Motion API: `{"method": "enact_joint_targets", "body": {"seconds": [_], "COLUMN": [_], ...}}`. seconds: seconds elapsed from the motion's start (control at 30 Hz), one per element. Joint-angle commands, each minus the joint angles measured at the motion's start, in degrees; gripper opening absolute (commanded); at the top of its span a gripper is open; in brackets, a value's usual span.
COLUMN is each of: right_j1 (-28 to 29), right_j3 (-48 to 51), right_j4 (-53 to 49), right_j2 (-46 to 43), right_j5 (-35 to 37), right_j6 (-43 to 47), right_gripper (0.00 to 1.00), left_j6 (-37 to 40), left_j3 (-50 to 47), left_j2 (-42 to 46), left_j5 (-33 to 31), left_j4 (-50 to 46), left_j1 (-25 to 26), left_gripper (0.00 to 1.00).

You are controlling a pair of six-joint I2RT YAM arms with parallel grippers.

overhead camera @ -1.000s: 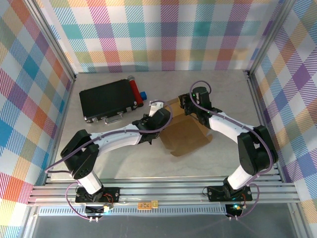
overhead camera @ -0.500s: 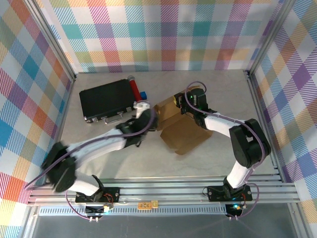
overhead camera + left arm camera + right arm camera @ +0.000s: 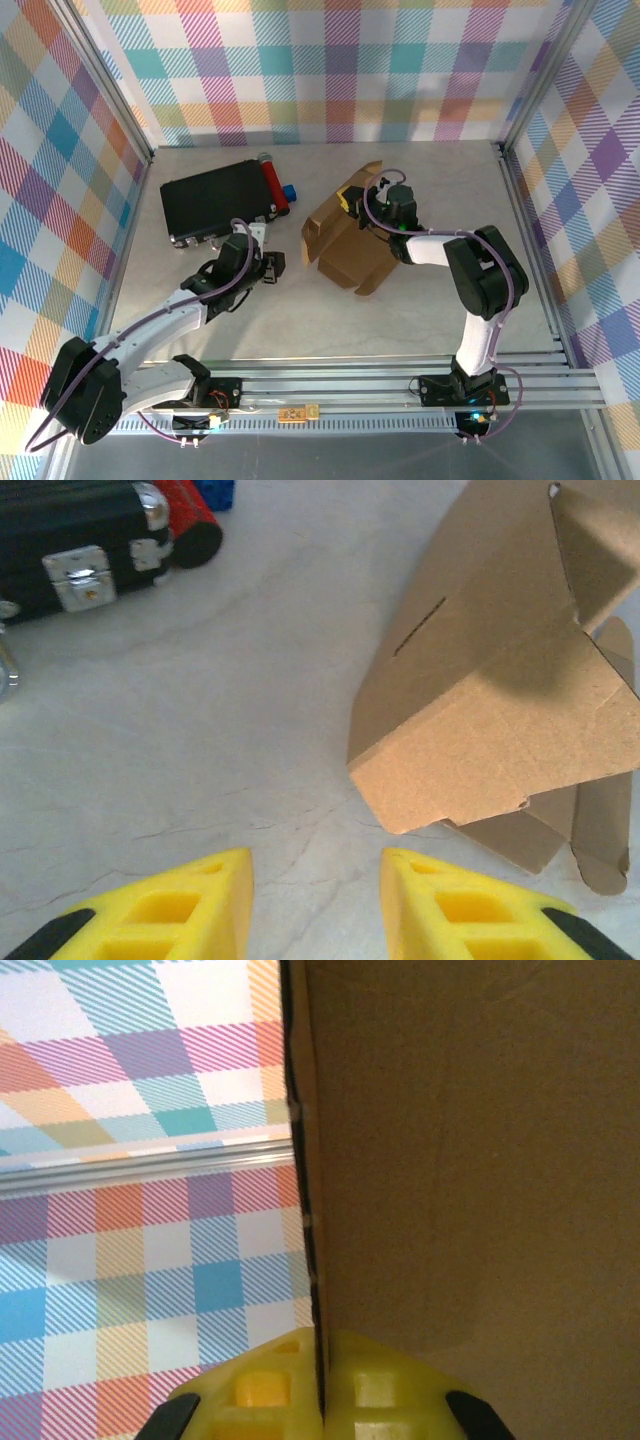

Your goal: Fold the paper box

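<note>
The paper box (image 3: pixel 347 243), a brown cardboard sheet partly folded up, lies mid-table with one panel raised at its far side. My right gripper (image 3: pixel 352 199) is shut on that raised panel; in the right wrist view its yellow fingers (image 3: pixel 380 1390) pinch the cardboard edge (image 3: pixel 305 1160), and the panel (image 3: pixel 470 1160) covers the right half. My left gripper (image 3: pixel 274 268) sits to the left of the box, apart from it. It is open (image 3: pixel 315 865) over bare table, with the box's near corner (image 3: pixel 480 730) just ahead and to the right.
A black case (image 3: pixel 215 205) with metal latches (image 3: pixel 85 575) lies at the back left. A red roll (image 3: pixel 272 182) and a small blue piece (image 3: pixel 289 192) sit at its right end. Frame rails run along the table's sides and near edge (image 3: pixel 330 385).
My left arm has pulled back left, off the box, and its gripper has opened. The right gripper has swung left with the held panel, and the box has shifted left and turned.
</note>
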State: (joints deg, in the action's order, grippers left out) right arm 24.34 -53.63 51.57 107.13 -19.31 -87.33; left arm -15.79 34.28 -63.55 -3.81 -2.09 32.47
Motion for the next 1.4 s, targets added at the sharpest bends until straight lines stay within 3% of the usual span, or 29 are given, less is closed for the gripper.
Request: {"method": "enact_joint_targets", "body": {"seconds": [0.0,0.2,0.37,0.97,1.37], "right_j1": [-0.5,-0.8,-0.8,-0.8,-0.9], "right_j3": [1.3,-0.5,-1.3,-4.1,-4.6], "right_j4": [3.9,-0.2,-0.9,-3.9,-4.1], "right_j2": [0.7,0.9,1.9,2.9,1.9], "right_j5": [-3.4,-5.3,-7.1,-8.8,-9.4], "right_j6": [1.4,3.0,4.5,4.7,4.5], "right_gripper": [0.00,0.00,0.00,0.00,0.00], "left_j6": [4.4,13.2,15.0,20.7,21.4], "left_j3": [-1.5,1.7,3.3,2.4,0.9], "left_j2": [-2.2,-11.5,-17.2,-19.4,-18.9], "left_j5": [3.1,5.8,7.9,13.2,12.7], "left_j4": [10.3,13.8,17.7,26.2,27.2], "left_j1": [-0.3,-0.4,-0.4,2.7,3.6], "left_gripper": [0.38,0.38,0.37,0.43,0.46]}}
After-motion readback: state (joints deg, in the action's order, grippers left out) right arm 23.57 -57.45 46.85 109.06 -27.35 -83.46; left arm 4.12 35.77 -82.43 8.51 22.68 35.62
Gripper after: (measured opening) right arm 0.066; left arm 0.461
